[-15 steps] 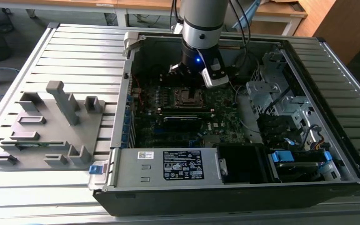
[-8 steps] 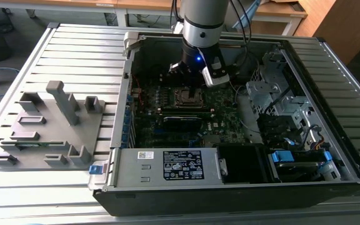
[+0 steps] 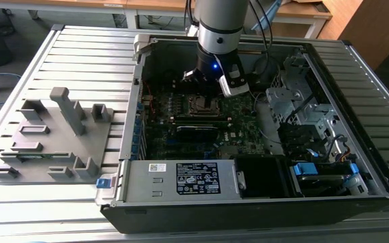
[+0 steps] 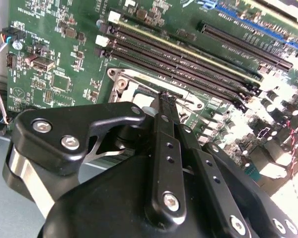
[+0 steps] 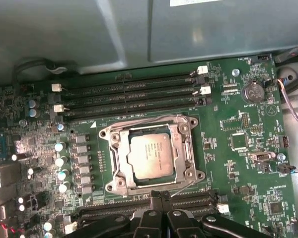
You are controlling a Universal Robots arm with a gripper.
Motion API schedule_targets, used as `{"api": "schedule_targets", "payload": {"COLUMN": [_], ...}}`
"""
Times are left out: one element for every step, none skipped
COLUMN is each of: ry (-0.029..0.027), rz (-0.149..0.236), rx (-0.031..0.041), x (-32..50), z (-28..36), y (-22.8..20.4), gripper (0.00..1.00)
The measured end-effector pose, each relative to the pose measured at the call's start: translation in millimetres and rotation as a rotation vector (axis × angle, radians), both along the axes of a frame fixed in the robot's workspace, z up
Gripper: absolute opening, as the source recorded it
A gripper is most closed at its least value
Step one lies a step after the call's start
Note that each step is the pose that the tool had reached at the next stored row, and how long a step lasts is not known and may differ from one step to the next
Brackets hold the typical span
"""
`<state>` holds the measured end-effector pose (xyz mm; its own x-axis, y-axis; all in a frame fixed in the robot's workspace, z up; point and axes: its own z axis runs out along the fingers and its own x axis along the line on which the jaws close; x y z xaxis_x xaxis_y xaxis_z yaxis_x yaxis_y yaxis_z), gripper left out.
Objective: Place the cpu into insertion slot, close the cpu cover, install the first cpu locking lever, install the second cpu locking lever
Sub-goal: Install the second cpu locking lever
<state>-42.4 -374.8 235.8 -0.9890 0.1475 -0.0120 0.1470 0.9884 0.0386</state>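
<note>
Claw (image 5: 160, 198), fingers pressed together and holding nothing, hovers just beside the covered cpu (image 5: 150, 156).

Around me lies an open computer case (image 3: 356, 167); I take it as my landmark. Its green motherboard (image 5: 238, 163) carries four long memory slots (image 5: 134, 94) and a coin battery (image 5: 253, 91). Beside the case rests a grey fixture tray (image 3: 52, 136).

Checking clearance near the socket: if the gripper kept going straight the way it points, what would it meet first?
Probably the edge of the cpu cover or the lever wire beside it; the closed fingers point at the socket's near rim. Depth is unclear.
</note>
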Motion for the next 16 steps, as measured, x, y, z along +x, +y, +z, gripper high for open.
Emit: {"api": "schedule_targets", "payload": {"ry": [0.0000,0.0000,0.0000,0.0000,0.0000,0.0000,0.0000,-0.0001,-0.0003,-0.0005,-0.0010,-0.0015,-0.0019,-0.0021,-0.0023,-0.0024], "rz": [0.000,0.000,0.000,0.000,0.000,0.000,0.000,0.000,0.000,0.000,0.000,0.000,0.000,0.000,0.000,0.000], "rx": [0.0000,0.0000,0.0001,0.0000,0.0000,0.0000,0.0000,0.0000,0.0000,0.0000,0.0001,0.0003,0.0002,0.0001,-0.0001,-0.0002], "x": [0.0,0.0,0.0,0.0,0.0,0.0,-0.1,-0.4,-1.0,-2.0,-3.3,-5.0,-6.8,-8.9,-10.7,-12.2], "z": [0.0,0.0,0.0,0.0,0.0,0.0,-0.1,-0.2,-0.4,-0.6,-0.9,-1.2,-1.6,-2.0,-2.5,-3.2], "y": [-1.1,-2.1,-3.1,-4.0,-4.8,-5.5,-6.2,-6.8,-7.2,-7.5,-7.7,-7.7,-7.7,-7.8,-7.8,-7.8], "gripper": [0.11,0.11,0.11,0.11,0.11,0.11,0.11,0.11,0.11,0.11,0.11,0.11,0.11,0.11,0.11,0.11]}}
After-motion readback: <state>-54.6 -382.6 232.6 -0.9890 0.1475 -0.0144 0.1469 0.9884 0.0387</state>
